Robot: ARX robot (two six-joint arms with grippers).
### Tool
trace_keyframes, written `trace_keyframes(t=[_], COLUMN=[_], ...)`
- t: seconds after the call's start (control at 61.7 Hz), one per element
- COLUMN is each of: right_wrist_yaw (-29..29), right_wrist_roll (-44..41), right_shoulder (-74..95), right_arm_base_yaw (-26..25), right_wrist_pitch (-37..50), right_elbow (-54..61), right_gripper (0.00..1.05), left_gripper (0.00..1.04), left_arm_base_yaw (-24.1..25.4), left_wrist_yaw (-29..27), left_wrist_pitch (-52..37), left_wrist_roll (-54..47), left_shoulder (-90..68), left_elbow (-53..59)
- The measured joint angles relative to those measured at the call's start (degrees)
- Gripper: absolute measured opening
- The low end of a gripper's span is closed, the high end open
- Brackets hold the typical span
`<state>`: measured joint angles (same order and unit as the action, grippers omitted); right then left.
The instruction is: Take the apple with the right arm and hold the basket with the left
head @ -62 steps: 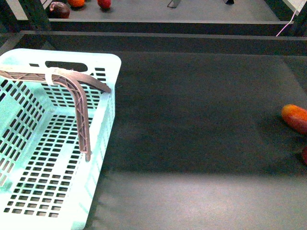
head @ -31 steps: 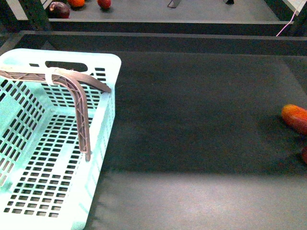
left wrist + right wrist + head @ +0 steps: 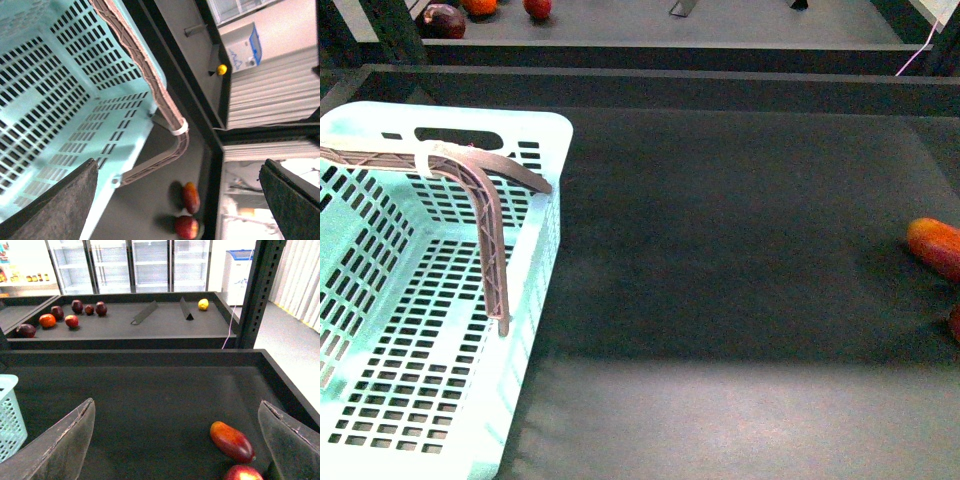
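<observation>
The pale aqua basket (image 3: pixel 430 300) stands at the left of the dark table, its brownish handles (image 3: pixel 485 215) bound by a white tie. It fills the left wrist view (image 3: pixel 75 100), where my left gripper (image 3: pixel 177 200) is open above its rim and holds nothing. The red apple (image 3: pixel 242 474) with a yellow patch lies at the table's right edge next to an oblong orange-red fruit (image 3: pixel 231 441). My right gripper (image 3: pixel 177 445) is open and empty, above and short of the apple. In the front view only a sliver of the apple (image 3: pixel 955 325) shows, and neither gripper is in view.
The oblong fruit (image 3: pixel 935 245) lies at the right edge. A raised dark rim (image 3: pixel 650 85) bounds the table's far side. Behind it a second tray holds several fruits (image 3: pixel 47 320) and a yellow one (image 3: pixel 203 304). A dark post (image 3: pixel 255 295) stands at the right.
</observation>
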<state>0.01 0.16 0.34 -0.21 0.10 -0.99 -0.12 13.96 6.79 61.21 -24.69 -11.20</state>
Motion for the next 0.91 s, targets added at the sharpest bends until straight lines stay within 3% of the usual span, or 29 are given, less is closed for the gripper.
trace_keyframes(t=[0.227, 0.34, 0.762, 0.908], right_wrist_yaw=[0.0, 0.0, 0.0, 0.0], right_wrist_roll=[0.0, 0.0, 0.0, 0.0], right_shoulder=[0.0, 0.0, 0.0, 0.0], right_arm_base_yaw=[0.0, 0.0, 0.0, 0.0], right_wrist_pitch=[0.0, 0.0, 0.0, 0.0], right_elbow=[0.0, 0.0, 0.0, 0.0], right_gripper=[0.96, 0.96, 0.96, 0.96], left_gripper=[0.98, 0.98, 0.97, 0.71], left_arm_base_yaw=[-1.01, -0.39, 3.3, 3.3], left_wrist_yaw=[-1.11, -1.77, -2.89, -4.17], left_wrist_pitch=[-24.04, -30.47, -30.62, -28.81], left_wrist_roll=[11.67, 13.38, 13.4, 12.92], left_shoulder=[-32.72, -46.01, -65.26, -68.3], left_elbow=[-3.37, -8.46, -21.53, -23.26])
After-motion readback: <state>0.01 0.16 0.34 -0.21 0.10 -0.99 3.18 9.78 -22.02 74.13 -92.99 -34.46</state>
